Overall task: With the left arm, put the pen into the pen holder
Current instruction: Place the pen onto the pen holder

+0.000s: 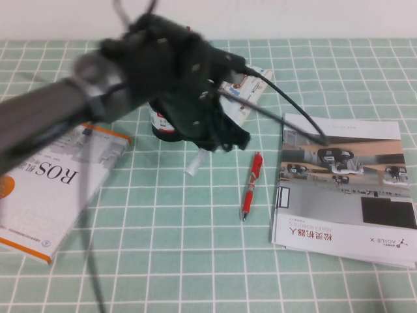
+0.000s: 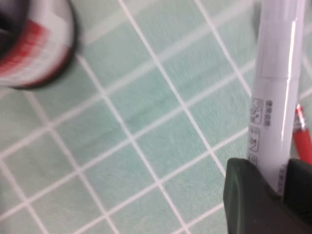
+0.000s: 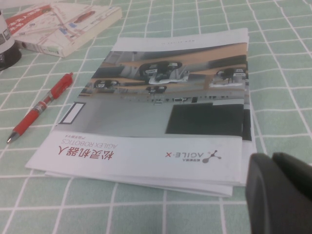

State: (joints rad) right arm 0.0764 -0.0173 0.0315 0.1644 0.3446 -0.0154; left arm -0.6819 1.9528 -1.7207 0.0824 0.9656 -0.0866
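Pen (image 2: 275, 97) sits clamped in our left tool (image 2: 267, 187), lifted beside the pen holder (image 1: 163, 124); we keep it tilted, clear of the rim. Right tool (image 3: 280, 195) idles by the brochure (image 3: 170, 107); it is shut on nothing.

Open mat (image 1: 195, 261) between ROS book (image 1: 45, 195); brochure (image 1: 345, 189)

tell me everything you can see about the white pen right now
The pen is a slim, glossy white plastic marker with small grey printed markings on its barrel. The left gripper has its dark fingers shut on one end, holding it lifted and tilted over the green checked cloth, beside the pen holder. In the high view its lower tip pokes out below the arm.
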